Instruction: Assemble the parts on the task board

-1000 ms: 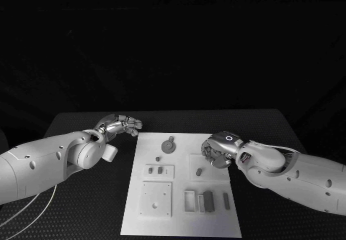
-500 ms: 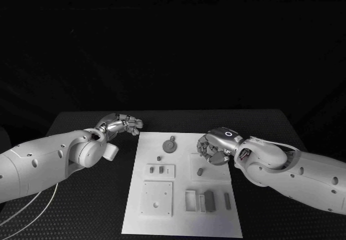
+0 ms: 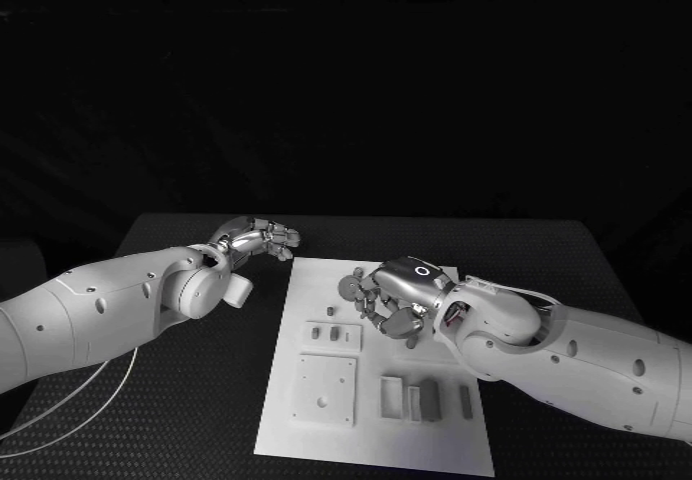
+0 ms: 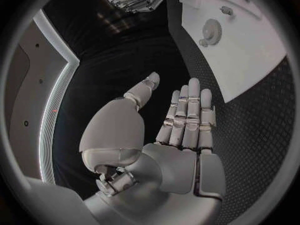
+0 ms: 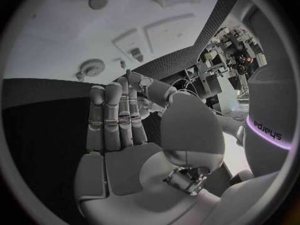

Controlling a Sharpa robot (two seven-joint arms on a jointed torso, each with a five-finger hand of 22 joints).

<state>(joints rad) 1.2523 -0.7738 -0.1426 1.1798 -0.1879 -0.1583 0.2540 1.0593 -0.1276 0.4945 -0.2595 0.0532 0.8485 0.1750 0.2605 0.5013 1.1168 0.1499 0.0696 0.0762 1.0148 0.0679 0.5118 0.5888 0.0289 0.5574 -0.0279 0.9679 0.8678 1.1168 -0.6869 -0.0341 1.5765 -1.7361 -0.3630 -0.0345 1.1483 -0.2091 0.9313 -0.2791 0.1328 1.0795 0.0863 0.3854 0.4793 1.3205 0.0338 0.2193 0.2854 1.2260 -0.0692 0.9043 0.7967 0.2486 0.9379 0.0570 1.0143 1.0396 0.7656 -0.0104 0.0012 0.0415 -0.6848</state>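
The white task board lies in the middle of the black table. A round gear part sits near its far edge; the same gear shows in the left wrist view and again in the right wrist view. My right hand hovers over the board's far middle, just right of the gear, fingers curled and holding nothing. My left hand hangs off the board's far left corner above the table, its fingers straight and empty.
A small peg, a slotted block, a square plate with holes and a tray holding dark bars lie on the nearer half of the board. Black table surrounds the board.
The camera view has shifted. My right hand has moved left across the board, from its right edge to the far middle beside the gear. The left hand has stayed by the corner.
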